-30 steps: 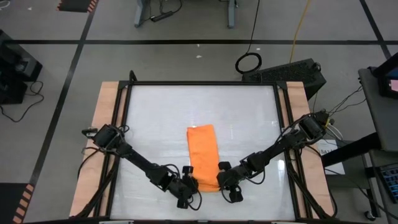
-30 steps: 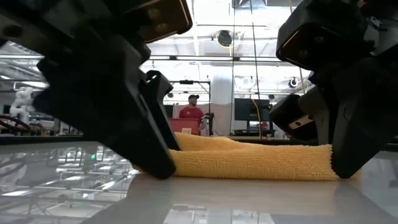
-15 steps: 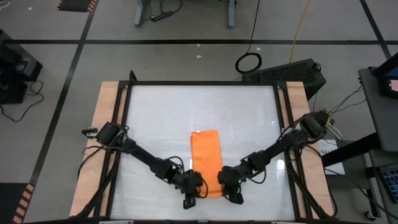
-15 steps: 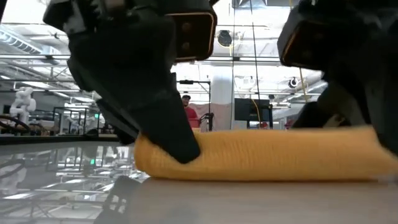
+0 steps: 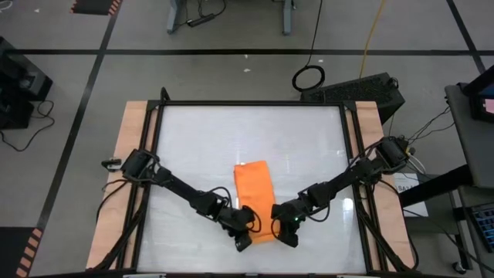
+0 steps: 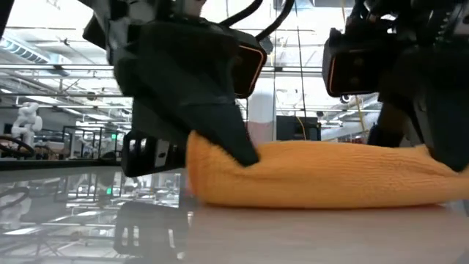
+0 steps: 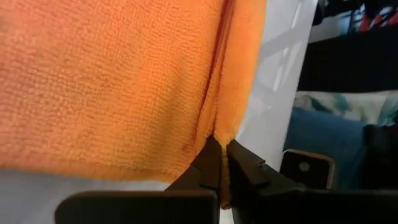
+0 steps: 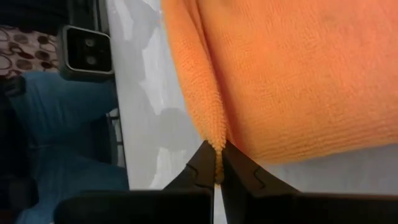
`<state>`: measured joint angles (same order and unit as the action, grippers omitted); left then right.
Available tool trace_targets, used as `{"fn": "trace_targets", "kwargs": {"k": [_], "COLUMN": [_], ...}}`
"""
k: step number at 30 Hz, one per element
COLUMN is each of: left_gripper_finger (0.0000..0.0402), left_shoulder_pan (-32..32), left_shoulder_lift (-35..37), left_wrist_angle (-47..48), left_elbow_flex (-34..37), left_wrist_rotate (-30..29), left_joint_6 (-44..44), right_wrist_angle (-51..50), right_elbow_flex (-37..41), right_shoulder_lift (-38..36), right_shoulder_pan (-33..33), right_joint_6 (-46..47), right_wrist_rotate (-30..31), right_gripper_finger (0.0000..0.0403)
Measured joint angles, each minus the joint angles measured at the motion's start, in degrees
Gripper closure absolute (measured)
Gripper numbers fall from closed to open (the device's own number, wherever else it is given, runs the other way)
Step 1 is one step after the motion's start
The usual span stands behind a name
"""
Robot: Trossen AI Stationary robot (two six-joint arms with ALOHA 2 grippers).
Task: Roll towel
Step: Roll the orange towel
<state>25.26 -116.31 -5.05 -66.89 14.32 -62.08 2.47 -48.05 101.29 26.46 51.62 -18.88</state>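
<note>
From up top I see the grey floor (image 5: pixel 231 31) crossed by dark tape lines, a coiled black cable (image 5: pixel 309 77) lying past the worktop's far edge. Level across, I look into a bright hall with white ceiling beams (image 6: pixel 44 66).

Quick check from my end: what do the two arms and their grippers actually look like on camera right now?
Both arms are dark, slim and jointed, with loose black cables trailing near their bases. The left gripper and right gripper are black and blocky. In the low view each wrist housing carries a dark panel with a rounded orange outline. Up close, the fingers are black, wedge-shaped and taper to narrow tips.
</note>
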Motion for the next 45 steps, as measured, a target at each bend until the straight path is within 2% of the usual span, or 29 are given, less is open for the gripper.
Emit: {"fn": "trace_targets", "kwargs": {"k": [5,14,21,27,31,36,40,45], "left_gripper_finger": [0.0389,0.0389,0.0389,0.0389,0.0389,0.0389,0.0389,0.0389], "left_shoulder_pan": [-0.6,-0.7,-0.2,-0.6,-0.7,-1.0,-1.5,-2.1], "left_shoulder_lift": [0.0,0.0,-0.4,-0.5,-0.5,-0.6,-0.6,-0.6], "left_wrist_angle": [-0.8,4.2,6.0,5.8,5.7,5.3,5.1,5.0], "left_elbow_flex": [0.0,-0.1,0.0,0.0,0.0,0.0,0.0,0.0], "left_wrist_rotate": [0.9,0.9,4.3,4.6,4.4,3.6,3.5,3.5], "left_joint_6": [-2.1,-3.6,-5.2,-6.1,-6.2,-6.2,-6.2,-6.2], "right_wrist_angle": [-1.3,-3.4,-6.0,-7.3,-5.5,-2.1,1.0,6.7], "right_elbow_flex": [0.0,-0.1,0.1,0.3,0.2,0.2,0.1,0.1], "right_shoulder_lift": [0.0,0.0,0.0,-3.9,-8.5,-9.0,-6.2,-3.1], "right_shoulder_pan": [-0.9,-2.9,-2.8,-0.4,5.0,11.7,12.7,12.5], "right_joint_6": [0.3,-1.6,-6.0,-18.0,-30.7,-45.4,-47.9,-50.7], "right_wrist_rotate": [-0.8,0.5,1.5,2.8,8.7,20.1,24.5,25.0], "right_gripper_finger": [0.0401,0.0393,0.0349,0.0306,0.0299,0.0298,0.0298,0.0298]}}
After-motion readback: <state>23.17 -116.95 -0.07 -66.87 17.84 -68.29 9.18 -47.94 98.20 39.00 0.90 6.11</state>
